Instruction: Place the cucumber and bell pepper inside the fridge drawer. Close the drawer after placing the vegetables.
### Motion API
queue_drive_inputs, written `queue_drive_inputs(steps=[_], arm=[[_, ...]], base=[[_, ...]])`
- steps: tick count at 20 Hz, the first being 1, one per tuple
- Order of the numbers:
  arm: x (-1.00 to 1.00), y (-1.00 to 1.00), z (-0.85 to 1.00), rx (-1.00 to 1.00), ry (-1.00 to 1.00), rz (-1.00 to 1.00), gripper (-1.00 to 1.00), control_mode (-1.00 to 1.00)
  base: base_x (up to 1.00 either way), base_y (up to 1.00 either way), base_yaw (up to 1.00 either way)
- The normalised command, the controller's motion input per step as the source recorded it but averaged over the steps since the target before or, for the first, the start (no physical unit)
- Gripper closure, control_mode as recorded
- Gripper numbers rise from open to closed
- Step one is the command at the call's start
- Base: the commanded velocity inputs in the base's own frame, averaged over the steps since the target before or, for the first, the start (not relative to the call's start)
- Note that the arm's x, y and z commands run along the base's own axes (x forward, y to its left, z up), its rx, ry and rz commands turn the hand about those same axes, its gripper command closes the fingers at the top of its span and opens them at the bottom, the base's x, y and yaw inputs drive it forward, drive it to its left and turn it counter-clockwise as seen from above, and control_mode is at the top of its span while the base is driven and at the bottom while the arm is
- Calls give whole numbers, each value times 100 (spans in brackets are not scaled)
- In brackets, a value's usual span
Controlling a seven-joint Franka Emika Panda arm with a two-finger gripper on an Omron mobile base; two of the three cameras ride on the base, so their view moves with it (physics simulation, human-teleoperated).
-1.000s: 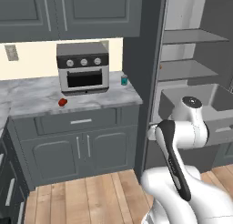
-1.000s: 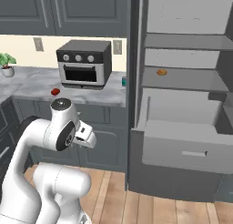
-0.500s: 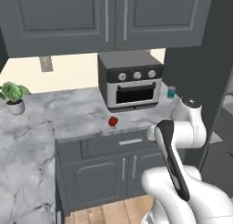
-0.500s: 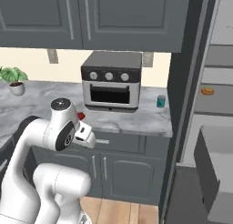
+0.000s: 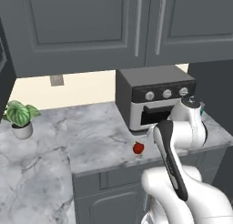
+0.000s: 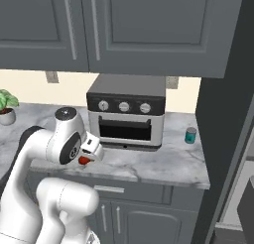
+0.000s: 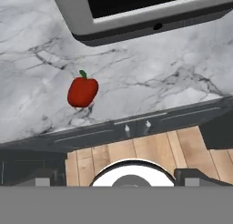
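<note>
At the far left of the left base view a potted plant is sitting on the marble bench, well apart from everything else. Moving right, the bell pepper is lying on the bench near its front edge, just in front of the toaster oven and beside the white arm. The right base view is showing the same pepper peeking out from behind the robot's wrist, and further right a small teal can is standing near the oven's right side, next to the dark fridge wall.

In the hand view the bell pepper is sitting left of centre on the marble, stem pointing toward the oven, with the bench edge and the wooden floor below it. The fingertips are barely showing at the bottom of that view, so the pictures alone are not settling the matter; the jaws are judged to be standing wide apart, gripping nothing.

The cucumber and the fridge drawer are not visible here.

Risks, as a judgement: the pepper is lying close to the bench edge, so a descent off to one side could be nudging it over onto the floor. It is also round and glossy, so closing off-centre could be squeezing it out sideways. The oven front is near, leaving little room behind it.
</note>
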Motion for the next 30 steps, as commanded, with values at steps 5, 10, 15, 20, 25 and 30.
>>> queue_drive_inputs(steps=[5, 10, 15, 20, 25, 30], arm=[[10, 28, -23, 0, 0, -8, -100, -100], [2, 60, -66, 0, 8, -28, -100, -100], [38, 28, -38, 0, 14, -27, -100, -100], [56, 0, -13, 0, 2, -6, -100, -100], [40, 1, -20, 0, 0, 0, -100, -100], [3, 0, -51, 0, 0, 0, -100, -100]], base=[[15, 8, -3], [0, 0, 0], [0, 0, 0], [0, 0, 0], [0, 0, 0], [0, 0, 0]])
